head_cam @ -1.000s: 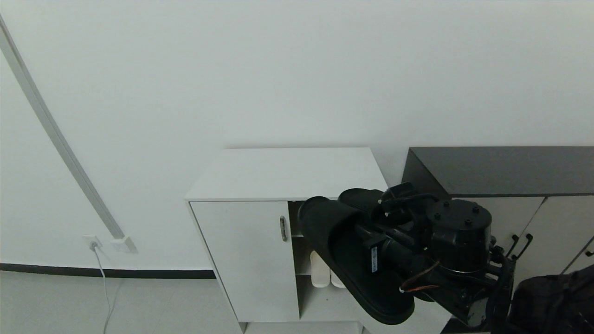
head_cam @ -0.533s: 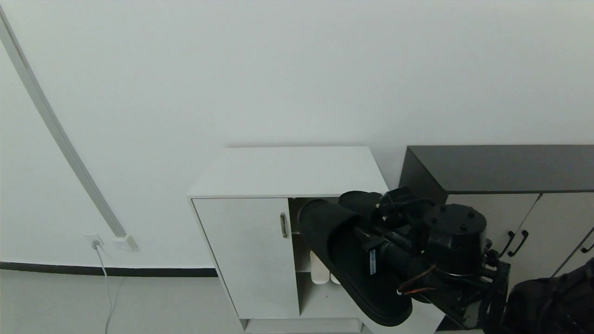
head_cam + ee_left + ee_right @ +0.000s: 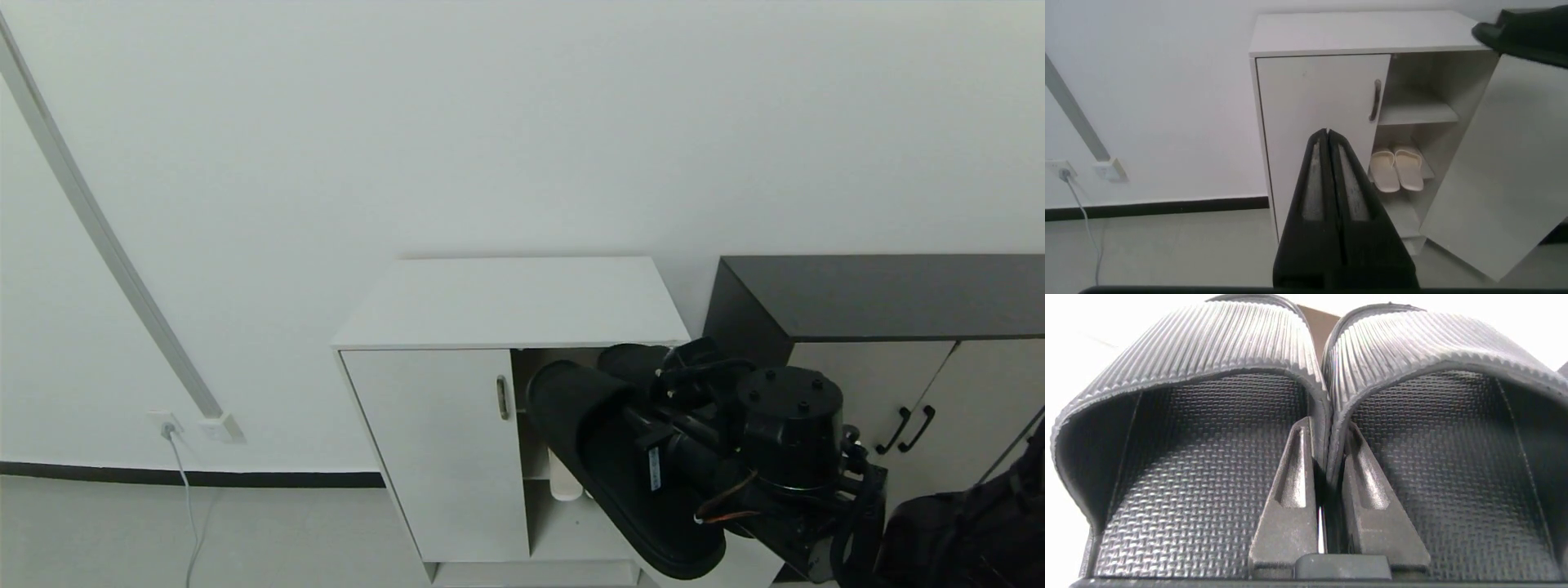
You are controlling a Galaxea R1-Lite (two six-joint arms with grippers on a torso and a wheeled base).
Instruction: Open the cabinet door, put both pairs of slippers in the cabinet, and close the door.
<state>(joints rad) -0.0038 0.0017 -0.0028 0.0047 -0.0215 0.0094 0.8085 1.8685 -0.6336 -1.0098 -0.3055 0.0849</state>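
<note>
The right gripper (image 3: 1325, 445), clamped on the black slippers' (image 3: 620, 482) inner edges, points their toes at the white cabinet's (image 3: 506, 304) open half just ahead; the left gripper (image 3: 1328, 139) is closed, empty.

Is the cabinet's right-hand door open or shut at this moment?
Open. The right door is swung outward, exposing the shelves and a white pair of slippers inside; the left door is shut.

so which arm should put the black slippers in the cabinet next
Right: the right gripper pinches the black slippers before the open cabinet; the left gripper is shut and empty.
</note>
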